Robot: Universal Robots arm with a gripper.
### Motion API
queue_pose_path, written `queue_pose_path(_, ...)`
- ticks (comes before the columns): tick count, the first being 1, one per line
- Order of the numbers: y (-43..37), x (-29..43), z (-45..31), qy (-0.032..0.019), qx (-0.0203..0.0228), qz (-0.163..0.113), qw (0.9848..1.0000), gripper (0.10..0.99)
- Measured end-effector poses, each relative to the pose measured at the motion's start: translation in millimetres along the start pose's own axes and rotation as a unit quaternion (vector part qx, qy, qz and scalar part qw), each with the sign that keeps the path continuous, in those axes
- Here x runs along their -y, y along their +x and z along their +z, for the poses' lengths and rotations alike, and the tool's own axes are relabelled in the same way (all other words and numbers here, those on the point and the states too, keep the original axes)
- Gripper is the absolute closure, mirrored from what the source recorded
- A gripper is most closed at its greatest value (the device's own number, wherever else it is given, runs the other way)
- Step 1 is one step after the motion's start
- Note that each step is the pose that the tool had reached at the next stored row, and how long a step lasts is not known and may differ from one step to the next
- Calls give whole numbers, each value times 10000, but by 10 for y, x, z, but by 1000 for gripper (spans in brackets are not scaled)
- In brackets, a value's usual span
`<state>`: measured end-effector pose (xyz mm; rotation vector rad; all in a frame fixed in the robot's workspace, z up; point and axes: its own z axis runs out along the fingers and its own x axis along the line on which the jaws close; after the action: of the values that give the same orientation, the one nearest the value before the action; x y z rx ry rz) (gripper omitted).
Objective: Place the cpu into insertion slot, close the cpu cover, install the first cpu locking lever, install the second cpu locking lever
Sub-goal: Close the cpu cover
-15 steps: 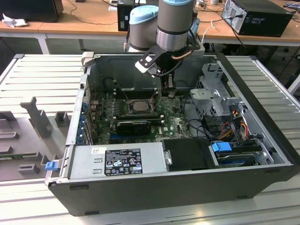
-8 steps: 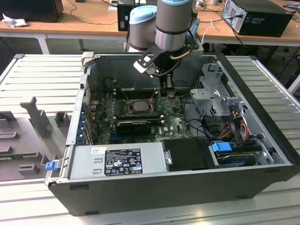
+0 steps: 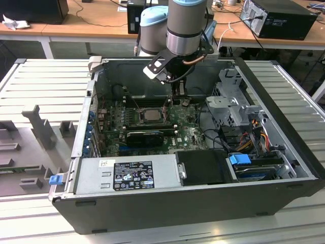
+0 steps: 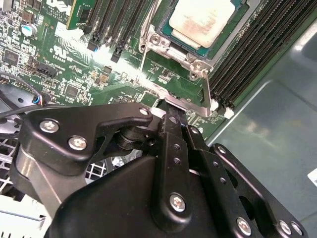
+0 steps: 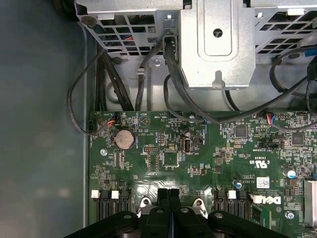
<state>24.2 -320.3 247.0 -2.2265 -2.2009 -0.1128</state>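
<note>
Silvery-beige cpu (image 4: 205, 20) seated in the insertion slot (image 3: 138, 115) on the green motherboard (image 3: 189, 134), top face up. Grey metal cpu cover (image 4: 195, 63) lying flat around it, chip showing through the cut-out. Two thin wire levers (image 4: 207, 89) running past the slot's corner; can't tell whether hooked down.

Black gripper (image 3: 177, 92) down inside the open dark-grey case (image 3: 152, 208), just at the exterior view's right end of the slot, arm reaching in from above. Jaws pressed together, with only a hairline seam between the black fingers (image 5: 162, 196) in the first wrist view. Can't tell whether a lever end sits pinched there. In the second wrist view, tips right at a bright metal tab (image 4: 190, 105) on the slot's edge, apart from the chip.

Long black memory slots (image 4: 257, 49) alongside the slot. Beyond the tips in the first wrist view: round coin battery (image 5: 124, 139), black cables (image 5: 99, 84), grey drive cage (image 5: 218, 44). Power supply (image 3: 127, 175) along the case's near wall in the exterior view. Case resting on a ribbed metal table (image 3: 45, 81).
</note>
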Motion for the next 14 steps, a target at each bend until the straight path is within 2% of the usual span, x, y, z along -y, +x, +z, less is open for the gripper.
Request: queue_pose_path(14,-1,68,-3,0,0,0,10000,980)
